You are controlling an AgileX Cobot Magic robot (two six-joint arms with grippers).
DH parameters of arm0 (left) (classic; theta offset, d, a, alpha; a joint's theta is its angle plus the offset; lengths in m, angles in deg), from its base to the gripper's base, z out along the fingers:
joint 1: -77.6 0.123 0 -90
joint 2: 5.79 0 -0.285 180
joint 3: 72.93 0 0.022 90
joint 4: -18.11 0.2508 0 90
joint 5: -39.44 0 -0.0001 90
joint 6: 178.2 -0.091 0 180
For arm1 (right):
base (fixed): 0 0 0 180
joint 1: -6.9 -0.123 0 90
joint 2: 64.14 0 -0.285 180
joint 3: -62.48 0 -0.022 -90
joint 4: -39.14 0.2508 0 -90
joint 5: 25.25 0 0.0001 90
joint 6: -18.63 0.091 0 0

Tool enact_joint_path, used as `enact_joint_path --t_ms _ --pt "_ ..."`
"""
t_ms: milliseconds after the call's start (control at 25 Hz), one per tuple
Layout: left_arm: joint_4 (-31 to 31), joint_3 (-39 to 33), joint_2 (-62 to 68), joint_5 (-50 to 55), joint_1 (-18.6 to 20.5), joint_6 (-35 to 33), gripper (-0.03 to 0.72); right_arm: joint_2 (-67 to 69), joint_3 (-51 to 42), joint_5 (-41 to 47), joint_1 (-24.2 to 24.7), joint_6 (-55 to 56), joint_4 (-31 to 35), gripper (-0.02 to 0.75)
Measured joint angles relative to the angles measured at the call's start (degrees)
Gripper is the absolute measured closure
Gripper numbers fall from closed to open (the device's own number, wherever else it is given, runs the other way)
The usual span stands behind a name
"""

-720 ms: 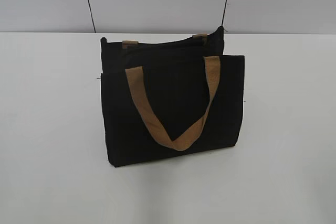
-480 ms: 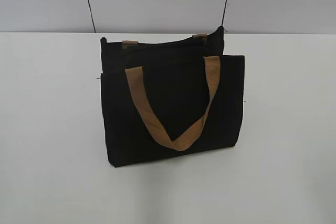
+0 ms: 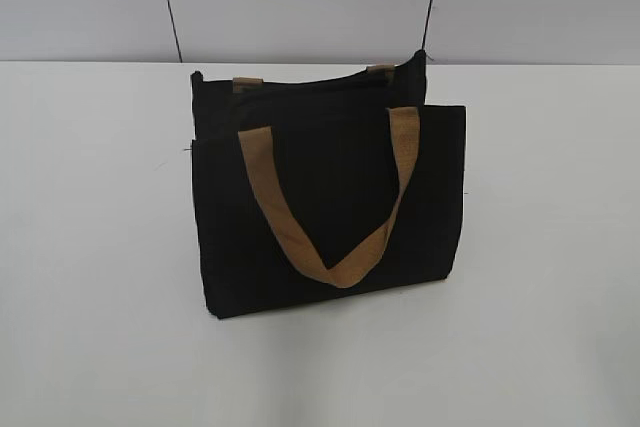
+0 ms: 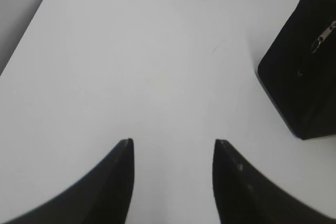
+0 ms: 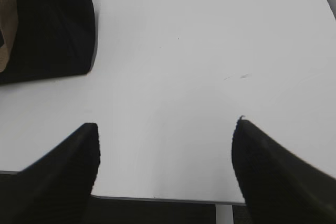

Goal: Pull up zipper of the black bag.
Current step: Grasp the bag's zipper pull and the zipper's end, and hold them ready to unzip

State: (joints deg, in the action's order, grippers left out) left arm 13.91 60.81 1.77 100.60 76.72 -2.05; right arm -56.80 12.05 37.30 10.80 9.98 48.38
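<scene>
Plain black bag [image 3: 330, 207] with tan-brown handles [image 3: 330, 232], silver-grey zipper [image 4: 322, 35] pull; white counter [image 3: 100, 247]; black left gripper [image 4: 173, 150], black right gripper [image 5: 165, 129].

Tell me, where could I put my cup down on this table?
Nearly anywhere: the white table is bare left, right and in front of the black bag, the only thing standing on it. Both the left hand and right hand hover open over bare tabletop beside it.
</scene>
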Motion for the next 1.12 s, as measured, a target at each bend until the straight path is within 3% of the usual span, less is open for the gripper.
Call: enact_joint_path --t_ms 360,520,720,880,1000,1120 --pt "-0.2 1.2 0.0 -4.5 0.0 0.0 0.325 0.0 0.0 0.0 0.0 0.0 0.0 0.145" --pt "-0.8 -0.4 0.2 -20.3 0.0 0.0 0.325 0.0 0.0 0.0 0.0 0.0 0.0 0.145" --pt "-3.9 -11.0 8.1 -43.2 0.0 0.0 0.325 0.0 0.0 0.0 0.0 0.0 0.0 0.145" --pt "-5.4 -20.5 20.7 -63.8 0.0 0.0 0.325 0.0 0.0 0.0 0.0 0.0 0.0 0.145" --pt "-4.0 -21.1 34.1 -74.3 -0.2 1.0 0.326 0.0 0.0 0.0 0.0 0.0 0.0 0.145" --pt "0.2 -19.9 46.6 -84.2 -4.0 3.0 0.331 0.0 0.0 0.0 0.0 0.0 0.0 0.145"
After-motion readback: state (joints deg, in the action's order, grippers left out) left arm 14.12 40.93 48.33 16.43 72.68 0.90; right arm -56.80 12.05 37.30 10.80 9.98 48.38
